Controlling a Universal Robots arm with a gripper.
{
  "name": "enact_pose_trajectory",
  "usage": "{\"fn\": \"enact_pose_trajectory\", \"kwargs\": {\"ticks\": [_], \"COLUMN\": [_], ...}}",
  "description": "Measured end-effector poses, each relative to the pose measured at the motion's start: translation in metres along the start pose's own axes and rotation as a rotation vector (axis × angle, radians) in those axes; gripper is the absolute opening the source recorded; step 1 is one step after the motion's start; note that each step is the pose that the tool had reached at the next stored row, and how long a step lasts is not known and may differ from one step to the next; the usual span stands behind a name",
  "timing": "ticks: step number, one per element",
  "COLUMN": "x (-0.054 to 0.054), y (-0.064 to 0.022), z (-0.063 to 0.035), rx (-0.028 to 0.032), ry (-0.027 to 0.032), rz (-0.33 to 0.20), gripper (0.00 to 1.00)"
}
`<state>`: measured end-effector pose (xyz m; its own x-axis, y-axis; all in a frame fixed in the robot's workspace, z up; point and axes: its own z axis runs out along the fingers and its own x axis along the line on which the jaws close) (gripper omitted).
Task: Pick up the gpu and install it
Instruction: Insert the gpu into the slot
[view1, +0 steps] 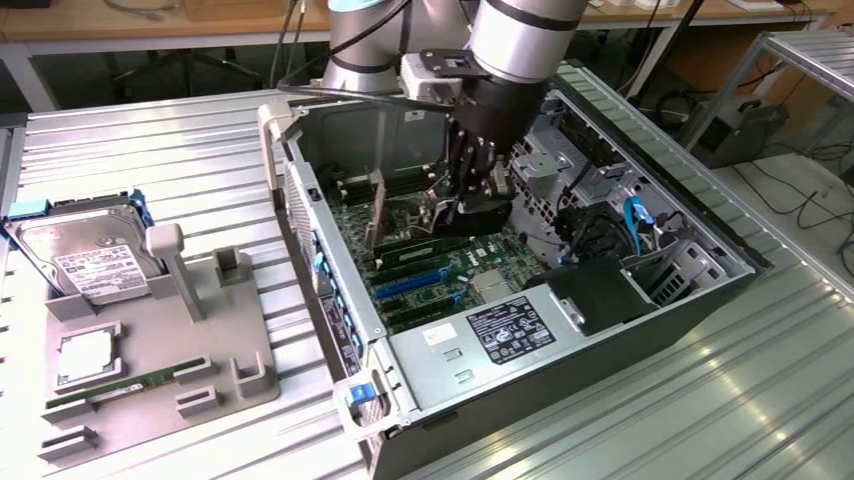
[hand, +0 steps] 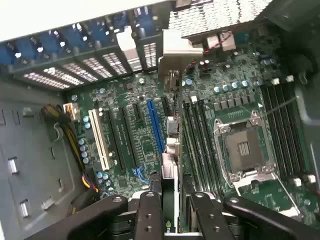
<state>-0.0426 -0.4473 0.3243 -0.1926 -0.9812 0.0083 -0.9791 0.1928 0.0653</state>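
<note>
The gpu (view1: 424, 244) is a flat black card held edge-on inside the open computer case (view1: 310, 205), low over the motherboard's expansion slots. My gripper (view1: 477, 203) reaches down into the case and is shut on the card's top edge. In the wrist view the gpu (hand: 171, 150) runs as a thin slab from between my black fingers (hand: 149, 215) toward its silver bracket (hand: 176, 52) at the case's rear slot openings. It lies next to the blue slot (hand: 155, 125). Whether it is seated in a slot I cannot tell.
A grey fixture (view1: 200, 350) on the exterior view's left holds a hard drive (view1: 83, 258), a CPU (view1: 83, 357) and a green memory stick (view1: 127, 386). Inside the case are the power supply (view1: 521, 328), drive cages (view1: 574, 160), cables and the empty CPU socket (hand: 245, 150).
</note>
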Motion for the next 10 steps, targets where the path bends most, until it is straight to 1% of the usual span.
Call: {"fn": "enact_pose_trajectory", "kwargs": {"ticks": [1, 2, 3, 4, 5, 6, 9, 10], "x": [0.0, 0.0, 0.0, 0.002, 0.006, 0.012, 0.015, 0.015], "y": [-0.0002, -0.0004, -0.0002, 0.003, 0.0135, 0.0209, 0.0227, 0.0231], "z": [0.003, 0.0054, 0.0078, 0.0137, 0.0212, 0.0277, 0.0302, 0.0312], "rx": [0.0015, 0.0024, 0.0025, 0.0027, 0.0029, 0.0087, 0.0184, 0.0204], "ry": [0.0042, 0.0073, 0.0088, 0.0095, 0.0097, 0.0092, 0.0082, 0.0079], "rz": [-0.066, -0.116, -0.136, -0.15, -0.152, -0.156, -0.16, -0.161], "gripper": [0.26, 0.26, 0.26, 0.26, 0.26, 0.26, 0.26, 0.26]}}
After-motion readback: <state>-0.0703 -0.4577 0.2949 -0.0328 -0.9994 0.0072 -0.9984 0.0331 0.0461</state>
